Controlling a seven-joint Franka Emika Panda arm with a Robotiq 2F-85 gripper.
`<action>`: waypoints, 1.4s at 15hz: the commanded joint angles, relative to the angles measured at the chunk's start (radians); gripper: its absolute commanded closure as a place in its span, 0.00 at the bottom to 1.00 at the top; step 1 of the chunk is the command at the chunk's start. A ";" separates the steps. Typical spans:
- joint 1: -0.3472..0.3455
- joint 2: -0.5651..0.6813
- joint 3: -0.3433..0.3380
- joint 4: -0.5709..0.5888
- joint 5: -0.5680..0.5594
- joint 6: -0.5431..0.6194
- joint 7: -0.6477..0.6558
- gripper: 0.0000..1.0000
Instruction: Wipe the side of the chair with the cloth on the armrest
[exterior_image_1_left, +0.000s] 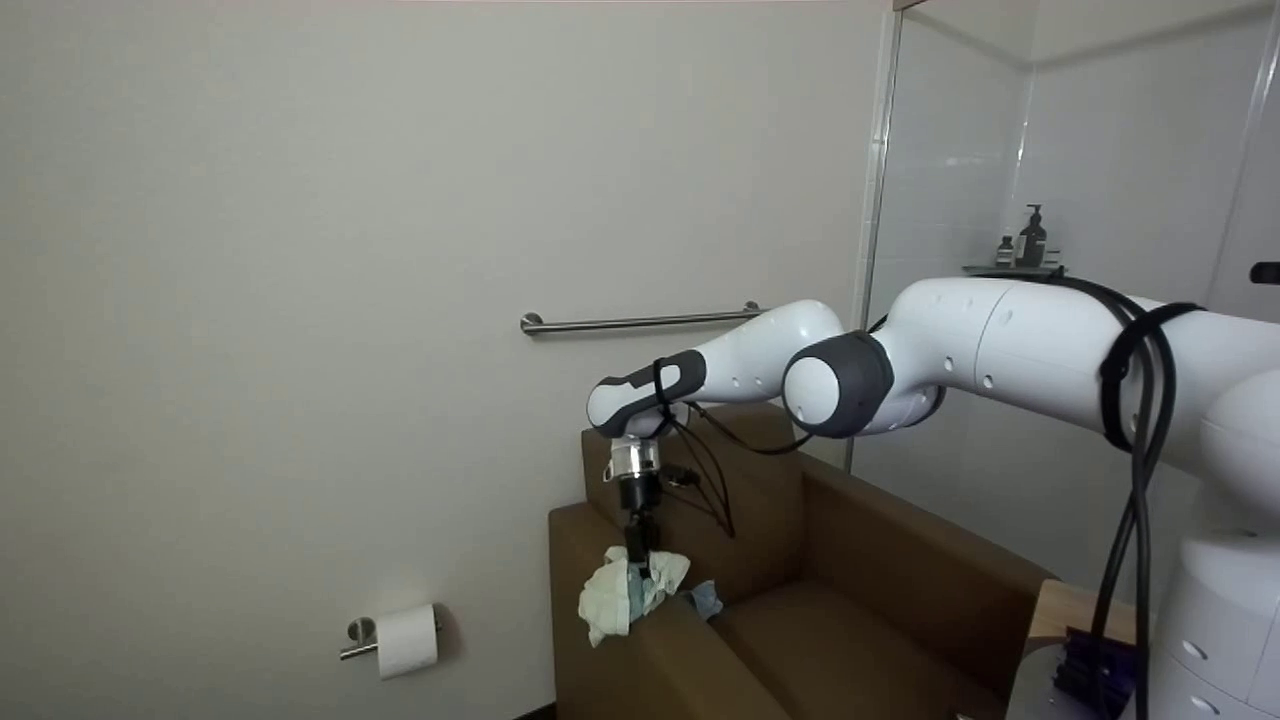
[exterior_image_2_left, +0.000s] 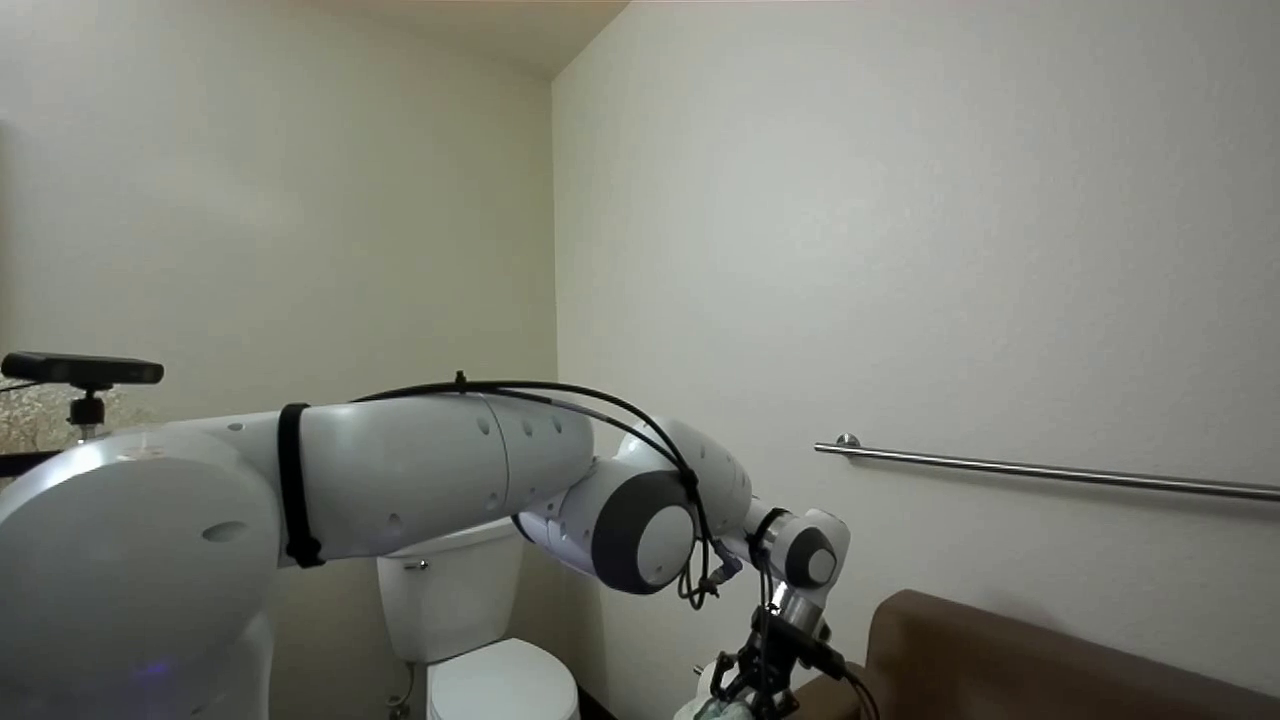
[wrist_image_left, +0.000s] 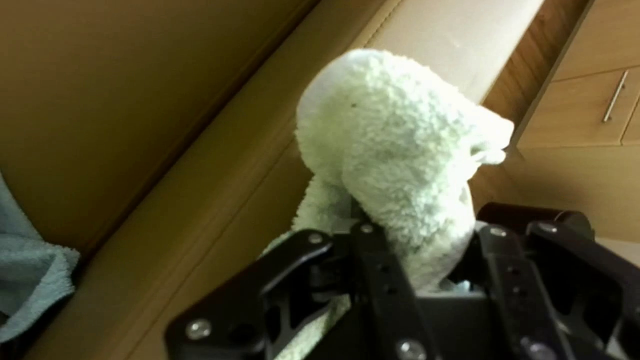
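Jaws clamped on the bunched pale cloth (wrist_image_left: 400, 135) over the armrest (exterior_image_1_left: 695, 670), I judge it light, soft and limp, unlikely to slip, best gripped by its thick middle so loose ends can spread against the side of the chair (exterior_image_1_left: 820, 625).

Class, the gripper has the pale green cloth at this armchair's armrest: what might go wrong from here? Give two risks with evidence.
1. The cloth is bunched in the gripper with loose folds sticking out, so it may drag unevenly or slip free.
2. In an exterior view, the gripper points down close to the armrest, so it might scrape the surface if the cloth shifts.
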 joint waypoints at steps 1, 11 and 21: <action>-0.034 0.000 -0.013 -0.029 0.055 0.074 0.123 0.93; -0.069 0.000 -0.046 -0.027 0.067 0.110 0.336 0.93; -0.063 0.000 -0.053 0.001 0.058 0.094 0.386 0.20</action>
